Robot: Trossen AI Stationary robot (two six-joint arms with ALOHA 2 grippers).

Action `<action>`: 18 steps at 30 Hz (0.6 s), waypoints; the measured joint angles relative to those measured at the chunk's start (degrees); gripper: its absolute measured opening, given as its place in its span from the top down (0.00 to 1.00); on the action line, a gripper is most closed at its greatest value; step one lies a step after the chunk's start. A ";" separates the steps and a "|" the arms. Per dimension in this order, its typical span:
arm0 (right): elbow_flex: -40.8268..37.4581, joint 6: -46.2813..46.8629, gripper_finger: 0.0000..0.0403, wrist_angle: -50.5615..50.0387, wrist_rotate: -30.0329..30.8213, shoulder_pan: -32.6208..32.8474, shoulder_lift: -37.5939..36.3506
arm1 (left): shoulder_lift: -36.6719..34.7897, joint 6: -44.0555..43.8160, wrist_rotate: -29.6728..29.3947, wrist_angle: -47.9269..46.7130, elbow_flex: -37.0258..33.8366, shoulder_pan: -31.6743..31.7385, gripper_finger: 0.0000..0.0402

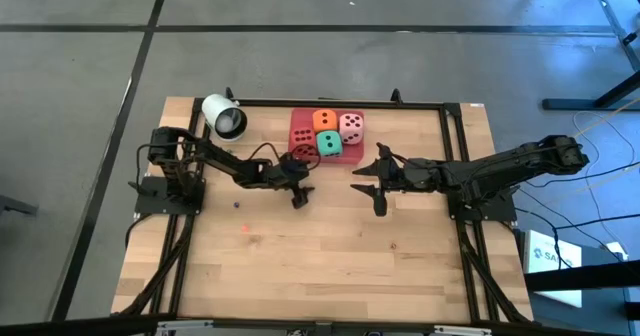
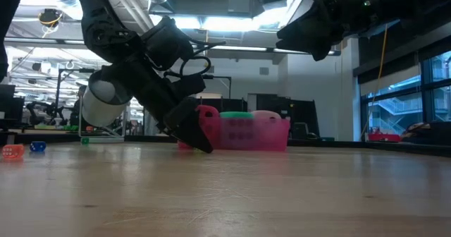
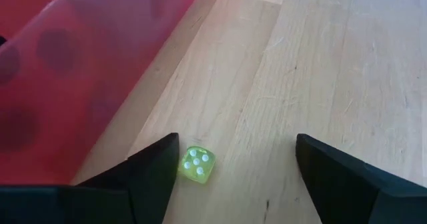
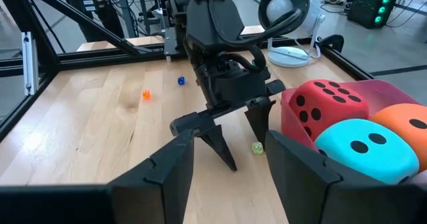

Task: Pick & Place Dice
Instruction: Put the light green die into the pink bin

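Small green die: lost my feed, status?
Left pincer open, down around small green die, beside one finger. Right pincer open, hovering aloft. Pink tray close alongside.

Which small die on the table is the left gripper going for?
The yellow-green one between the left gripper's open fingers, beside the pink tray.

4 soft pip-marked dice, red (image 1: 303, 140), orange (image 1: 324, 120), light pink (image 1: 351, 128) and green (image 1: 328, 144), sit packed together in the pink tray (image 2: 282, 135).

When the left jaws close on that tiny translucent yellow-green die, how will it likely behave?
The tiny translucent yellow-green die looks hard and glossy, so it may slip. It sits off-centre, beside one finger of the left gripper, so closing jaws would probably push it sideways first.
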 joint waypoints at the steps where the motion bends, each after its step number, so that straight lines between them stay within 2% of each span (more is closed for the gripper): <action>1: 0.00 0.00 0.54 0.02 0.00 0.00 0.00 | 0.01 -0.02 0.01 -0.37 0.00 0.00 0.30; 18: 0.00 0.00 0.54 0.00 0.15 0.00 0.00 | -3.74 -0.86 0.87 -6.14 -0.07 0.02 0.52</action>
